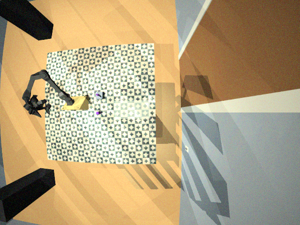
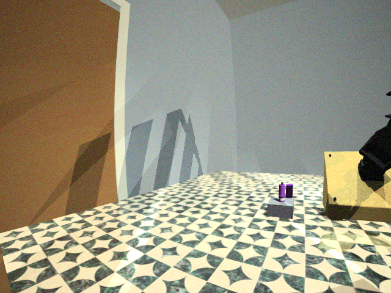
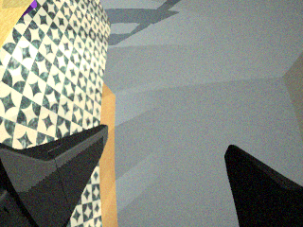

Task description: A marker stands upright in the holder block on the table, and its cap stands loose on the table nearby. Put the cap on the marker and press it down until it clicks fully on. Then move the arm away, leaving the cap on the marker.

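Observation:
The marker (image 1: 97, 94) (image 2: 281, 190) stands upright in the grey holder block (image 1: 100, 97) (image 2: 280, 209), with its small tip showing at the top. The purple cap (image 1: 97, 113) (image 2: 289, 190) stands upright on the tiled table, apart from the block; a purple bit at the top left of the wrist view (image 3: 33, 4) looks like it. My gripper (image 1: 45, 114) (image 3: 169, 142) is wide open and empty. It is over the table's left edge in the top view, far from both marker and cap, and outside the exterior view.
A yellow sloped block (image 1: 81, 103) (image 2: 342, 179) sits under the arm's base, between the gripper and the marker and cap in the top view. Two large black blocks (image 1: 31, 19) (image 1: 31, 191) stand off the table's left corners. A wall and brown door lie beyond the far side.

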You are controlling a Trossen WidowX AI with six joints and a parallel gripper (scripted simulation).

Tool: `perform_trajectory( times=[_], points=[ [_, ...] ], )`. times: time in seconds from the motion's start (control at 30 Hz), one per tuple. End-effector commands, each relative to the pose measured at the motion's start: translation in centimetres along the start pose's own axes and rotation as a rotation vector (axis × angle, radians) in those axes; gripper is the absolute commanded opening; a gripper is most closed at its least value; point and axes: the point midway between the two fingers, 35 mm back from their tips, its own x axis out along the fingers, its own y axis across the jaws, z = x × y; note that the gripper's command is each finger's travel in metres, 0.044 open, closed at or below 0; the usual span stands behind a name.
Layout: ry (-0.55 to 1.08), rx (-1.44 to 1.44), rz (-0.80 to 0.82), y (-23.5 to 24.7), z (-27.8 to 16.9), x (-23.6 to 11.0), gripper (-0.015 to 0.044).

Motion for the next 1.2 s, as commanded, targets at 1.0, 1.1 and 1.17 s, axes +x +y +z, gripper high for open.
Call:
perform_trajectory(
  times=[1.0, 1.1, 1.17],
  points=[
    [-0.273, -0.406, 1.171, 13.5, 16.2, 24.3, 0.0244],
    [-0.261, -0.477, 1.285, 16.6, 17.8, 25.2, 0.0244],
    [-0.249, -0.528, 1.358, 18.8, 18.8, 25.7, 0.0244]
  ],
)
